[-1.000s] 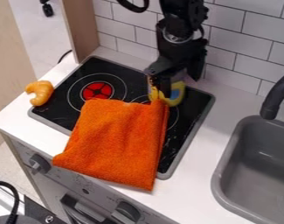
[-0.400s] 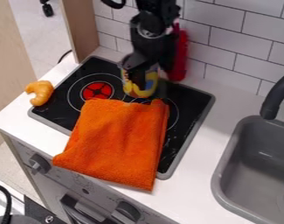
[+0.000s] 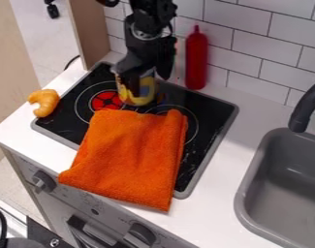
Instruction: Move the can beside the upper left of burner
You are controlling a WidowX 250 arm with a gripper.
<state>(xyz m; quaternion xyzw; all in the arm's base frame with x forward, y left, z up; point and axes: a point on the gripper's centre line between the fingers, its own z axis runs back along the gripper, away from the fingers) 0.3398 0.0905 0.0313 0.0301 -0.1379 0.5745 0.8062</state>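
White rectangular tiles [image 3: 266, 43] with thin dark joints cover the wall behind the worktop [image 3: 228, 179], which is smooth, white and flat. Sunk into its right side is a grey sink [image 3: 282, 189] with rounded corners, and a black curved tap [image 3: 307, 106] leans over the rim. Toward the worktop's left edge lies a stove top [image 3: 214, 123], a glossy black square-cornered panel in a grey frame, marked with thin rings. An orange towel [image 3: 130, 155], nubbly and thick, is spread across its front part and hangs past the worktop's front edge. At the worktop's back left, a plain pale brown panel [image 3: 91, 29] stands upright.

The matt black gripper [image 3: 137, 83] hangs over the back part of the stove top, its jaws clasping the can [image 3: 145, 93], a rounded yellow one with a patch of blue. The can is behind the towel, just right of the red burner [image 3: 108, 100]; whether it touches the glass I cannot tell. A smooth red bottle [image 3: 196, 60] with a narrow neck stands upright at the worktop's back edge. A shiny, golden, curved croissant [image 3: 45, 102] lies near the worktop's left edge, beside the stove top.
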